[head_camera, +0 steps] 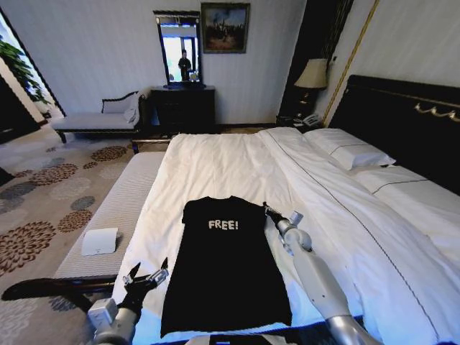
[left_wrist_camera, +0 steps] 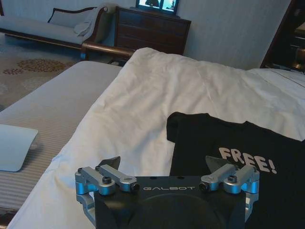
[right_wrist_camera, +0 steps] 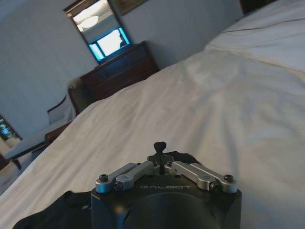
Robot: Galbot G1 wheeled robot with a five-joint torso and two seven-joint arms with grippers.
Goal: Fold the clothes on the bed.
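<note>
The black T-shirt (head_camera: 226,269) with its white "FREE!" lettering lies flat and face-up on the white duvet of the bed (head_camera: 237,162), near the foot end, collar pointing toward the dresser (head_camera: 182,108). Both sleeves are not yet tucked in, leaving the shirt at full width, so my reading is that the side folds and the lengthwise fold (hem up to collar, or the reverse) are what remains.

The right gripper (head_camera: 267,210) sits at the shirt's right shoulder, low on the duvet; in the right wrist view its fingers are drawn together at the tips, with a dark bunch of cloth right at them (right_wrist_camera: 160,151), so it looks clamped on the shirt's edge. The left gripper (head_camera: 148,274) hovers just off the shirt's left side, near the lower half, with its fingers apart and nothing between them. A grey bench (head_camera: 108,223) runs alongside the bed, carrying a white card (head_camera: 99,241).
</note>
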